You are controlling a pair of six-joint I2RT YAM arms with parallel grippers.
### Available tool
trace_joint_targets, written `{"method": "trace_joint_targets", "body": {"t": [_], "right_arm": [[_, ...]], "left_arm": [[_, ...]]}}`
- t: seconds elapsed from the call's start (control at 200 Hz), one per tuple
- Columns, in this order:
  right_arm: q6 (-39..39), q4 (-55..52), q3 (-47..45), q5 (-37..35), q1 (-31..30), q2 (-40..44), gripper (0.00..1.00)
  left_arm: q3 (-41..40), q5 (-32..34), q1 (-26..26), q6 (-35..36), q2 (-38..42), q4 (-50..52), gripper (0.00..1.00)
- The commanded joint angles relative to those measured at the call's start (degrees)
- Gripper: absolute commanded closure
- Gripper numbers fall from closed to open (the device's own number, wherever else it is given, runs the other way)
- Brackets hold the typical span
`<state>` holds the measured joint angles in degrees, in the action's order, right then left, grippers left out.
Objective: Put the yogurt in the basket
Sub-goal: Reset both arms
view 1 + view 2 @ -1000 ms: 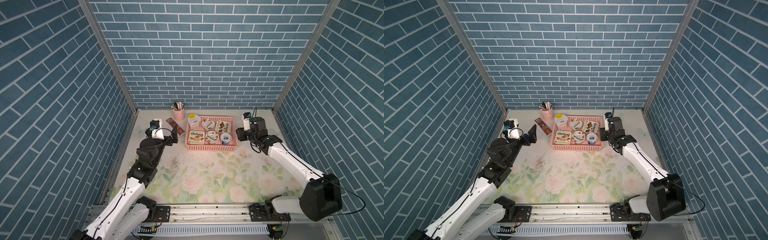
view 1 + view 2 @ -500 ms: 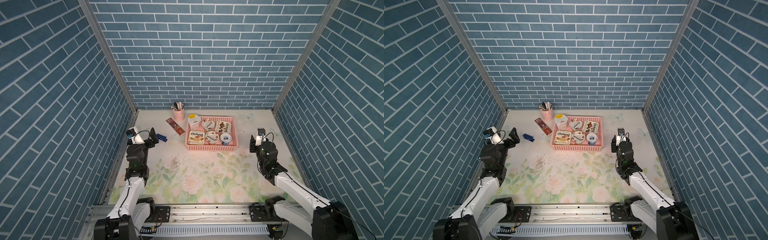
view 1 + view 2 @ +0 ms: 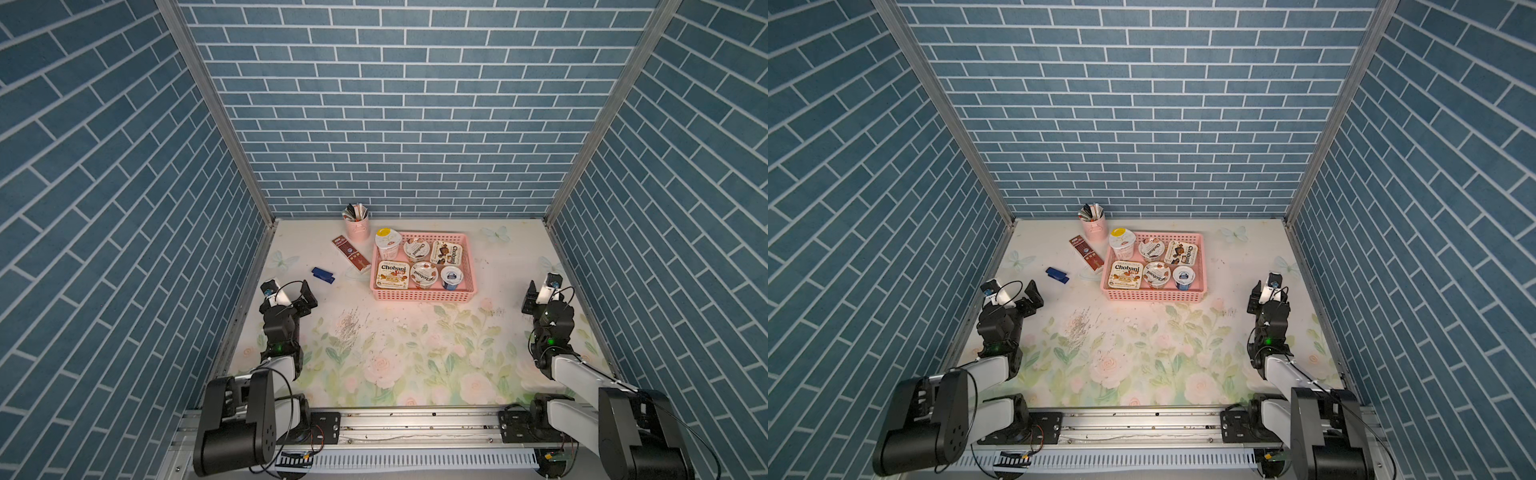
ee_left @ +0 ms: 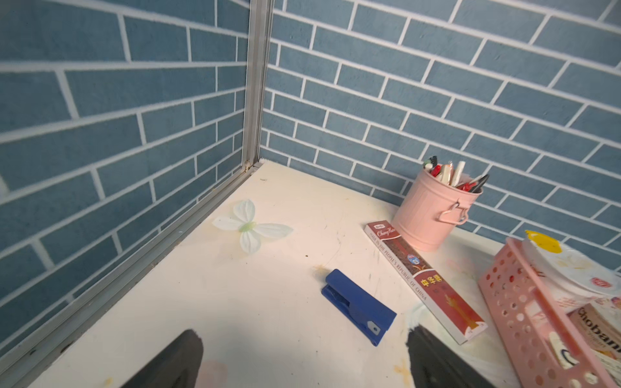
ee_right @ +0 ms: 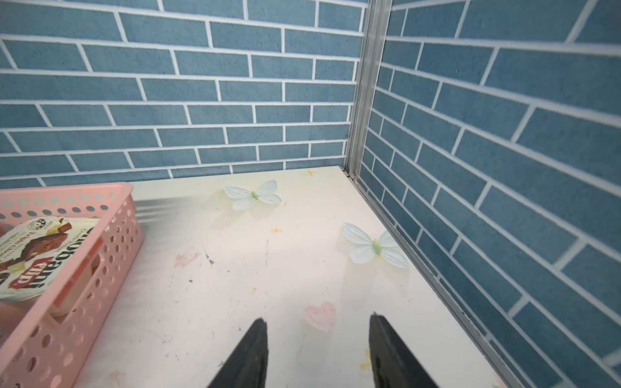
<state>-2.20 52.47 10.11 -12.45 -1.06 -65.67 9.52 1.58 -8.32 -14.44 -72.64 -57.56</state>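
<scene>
Retreating from the shallow pink perforated plastic basket (image 3: 422,296), both arms now sit back by the side walls. All six foil-lidded yogurt cups (image 3: 423,275) stand inside it, so the task looks finished. The left gripper (image 4: 304,336) gapes wide and empty; the right gripper (image 5: 318,320) is half open, also empty.

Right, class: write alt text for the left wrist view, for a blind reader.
The open left end effector hovers over a white table, holding nothing. Ahead lie a blue stapler and a long red-brown box, with a pink pen holder and the pink basket of yogurt beyond.
</scene>
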Motion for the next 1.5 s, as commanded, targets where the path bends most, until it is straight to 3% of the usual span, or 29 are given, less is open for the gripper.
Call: {"method": "trace_joint_targets", "body": {"t": [0.0,0.115,0.22,0.275,0.415,0.495,0.525,0.555,0.64,0.72,0.785,0.79,0.805,0.825,1.495], "right_arm": [[-3.42,13.20,-2.46,0.90,1.09,-3.97,0.49],[-3.40,19.10,-3.30,1.90,1.68,-9.52,0.49],[-3.21,23.91,-3.00,2.19,1.76,-14.76,0.49],[-2.47,19.71,-0.73,2.47,1.54,-14.96,0.49],[0.49,16.84,2.26,7.12,0.77,-17.13,0.51],[3.65,24.60,1.59,9.85,-1.09,-22.95,0.51],[4.17,18.61,2.79,9.63,-1.48,-21.23,0.50],[4.48,19.66,2.99,10.66,-1.49,-22.01,0.49],[4.57,20.85,2.83,11.53,-1.40,-22.46,0.42],[4.48,20.13,3.01,11.46,-1.37,-22.22,0.25],[4.56,19.88,2.97,11.44,-1.34,-22.21,0.21],[4.57,19.65,3.02,11.37,-1.37,-22.13,0.19],[4.57,19.44,3.08,11.38,-1.33,-22.03,0.03],[4.57,20.08,2.95,11.40,-1.33,-22.19,0.00],[4.66,19.81,3.01,11.35,-1.40,-22.13,0.00]], "left_arm": [[1.21,3.57,0.73,1.49,-4.17,-8.22,0.00],[5.32,3.56,2.11,3.58,-8.60,-5.49,0.00],[8.45,6.62,9.12,11.16,-11.92,-3.54,0.00],[9.39,10.10,12.68,14.24,-12.97,-2.63,0.00],[8.79,10.62,12.62,13.84,-13.07,-4.26,0.00],[8.80,10.59,12.55,13.83,-12.95,-4.01,0.00],[8.84,10.57,12.54,13.82,-13.00,-4.12,0.00],[8.85,10.53,12.54,13.82,-12.99,-3.98,0.00],[8.93,10.46,12.54,13.82,-13.08,-3.97,0.00],[9.18,9.45,12.00,13.50,-13.21,-3.42,0.00],[9.53,8.54,11.54,13.32,-13.16,-3.02,0.00],[9.50,8.44,11.51,13.31,-13.20,-2.92,0.00],[9.57,8.35,11.41,13.26,-13.18,-2.84,0.00],[9.55,8.31,11.40,13.21,-13.20,-2.89,0.00],[9.84,9.77,12.40,13.91,-13.31,-2.40,0.00]]}}
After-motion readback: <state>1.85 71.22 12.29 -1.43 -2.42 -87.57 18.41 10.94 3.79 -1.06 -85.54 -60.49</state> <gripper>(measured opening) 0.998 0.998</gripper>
